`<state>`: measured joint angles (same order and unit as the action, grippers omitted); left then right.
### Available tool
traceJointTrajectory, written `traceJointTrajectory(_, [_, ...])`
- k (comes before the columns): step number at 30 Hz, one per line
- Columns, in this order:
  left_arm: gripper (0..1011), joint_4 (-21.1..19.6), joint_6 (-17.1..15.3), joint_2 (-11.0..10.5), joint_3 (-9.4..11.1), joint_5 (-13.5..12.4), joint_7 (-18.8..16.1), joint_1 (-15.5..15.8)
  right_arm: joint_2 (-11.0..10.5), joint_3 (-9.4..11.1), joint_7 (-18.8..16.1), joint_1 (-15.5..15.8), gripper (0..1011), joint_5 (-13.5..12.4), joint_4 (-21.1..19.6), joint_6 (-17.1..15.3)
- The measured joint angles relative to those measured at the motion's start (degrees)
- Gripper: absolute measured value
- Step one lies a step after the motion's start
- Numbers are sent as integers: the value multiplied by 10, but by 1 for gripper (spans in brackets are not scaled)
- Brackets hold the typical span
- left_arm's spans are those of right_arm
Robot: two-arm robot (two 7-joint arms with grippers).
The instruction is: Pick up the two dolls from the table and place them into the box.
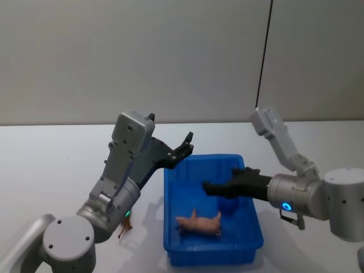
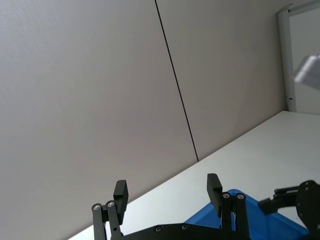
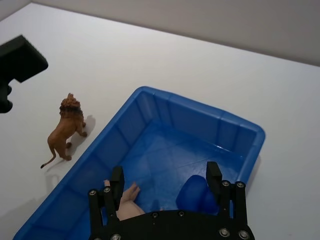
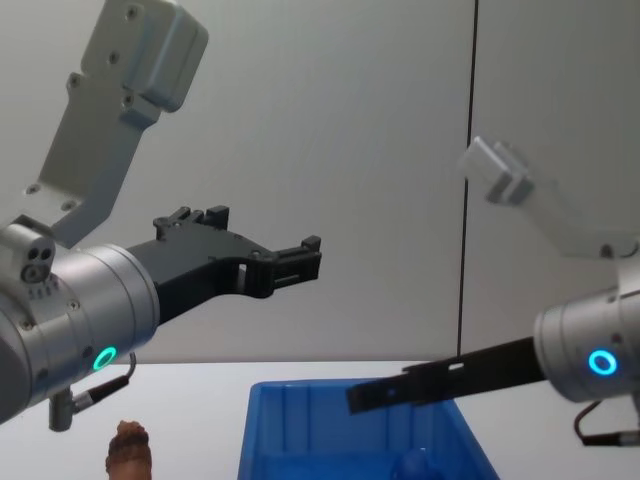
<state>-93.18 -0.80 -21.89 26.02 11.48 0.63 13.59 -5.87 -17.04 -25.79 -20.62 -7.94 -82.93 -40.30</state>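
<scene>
**Target position.** The lion (image 3: 65, 127) stands upright on the desk (image 1: 57, 165), at the lower left of the head view, just beside the left outer wall of the box (image 3: 200, 102) and not touching it. In the right wrist view its body axis runs roughly parallel to that long wall, with the head toward the top of the frame and the tail toward the lower left. The pig (image 1: 199, 223) and a round blue doll (image 3: 197, 195) lie inside the box.

**Left end effector.** The left end effector (image 1: 185, 145) is open and empty. It is raised well above the desk, near the box's far left corner. The lion lies below and behind it, toward the bottom of the head view, next to the left forearm.

**Right end effector.** The right end effector (image 3: 165, 175) is open and empty, and hovers over the box interior. The left box wall stands between it and the lion.

**Assessment.** The left arm is the nearer one. It probably needs to draw back and descend, with the fingers set across the body axis.
</scene>
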Motion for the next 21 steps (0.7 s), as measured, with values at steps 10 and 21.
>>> traceJointTrajectory(10, [1001, 0, 0, 0, 0, 0, 0, 0, -19, 28, 46, 20, 1003, -43, -33, 29])
traceJointTrajectory(21, [1001, 0, 0, 0, 0, 0, 0, 0, -51, 75, 102, 59, 1003, -114, -75, 75])
